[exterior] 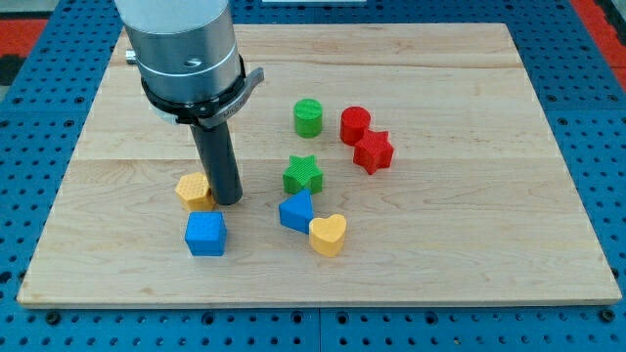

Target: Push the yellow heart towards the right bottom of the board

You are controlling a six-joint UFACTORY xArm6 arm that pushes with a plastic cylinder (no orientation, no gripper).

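Note:
The yellow heart [328, 235] lies on the wooden board [469, 244], below centre, touching the lower right of a blue triangular block [295, 211]. My tip [228, 200] rests on the board at the view's left of centre, about a hundred pixels left of the heart and slightly above it. A yellow hexagonal block [195, 190] sits right against the tip's left side. A blue cube [205, 235] lies just below the tip.
A green star [303, 175] sits above the blue triangular block. A green cylinder [308, 117], a red cylinder [355, 124] and a red star [373, 152] lie further up and right. The arm's grey body [186, 49] covers the board's top left.

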